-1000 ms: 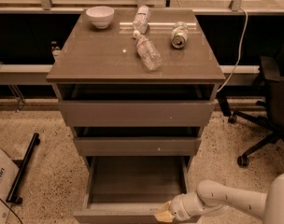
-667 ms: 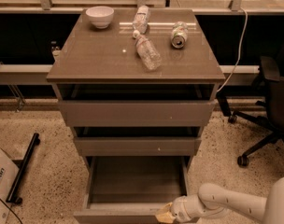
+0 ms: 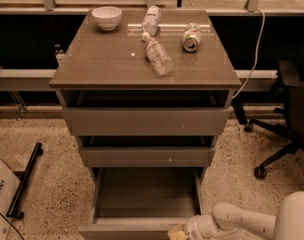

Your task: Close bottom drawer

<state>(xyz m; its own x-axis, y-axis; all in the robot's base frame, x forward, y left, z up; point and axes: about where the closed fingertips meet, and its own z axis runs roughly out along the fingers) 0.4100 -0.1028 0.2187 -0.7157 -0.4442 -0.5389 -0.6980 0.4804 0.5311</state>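
Observation:
The bottom drawer of the grey-brown cabinet is pulled far out, and its deep bare box shows from above. Its flat front lies at the bottom edge of the camera view. My gripper sits at the right end of that front, at the very bottom of the view, on the end of my white arm. The middle drawer and the top drawer stand slightly out.
On the cabinet top stand a white bowl, two plastic bottles lying down and a can. An office chair stands to the right. A cardboard box and a black bar lie on the floor at left.
My arm and gripper have sunk slightly lower in the view. The bottom drawer stands as far out as before.

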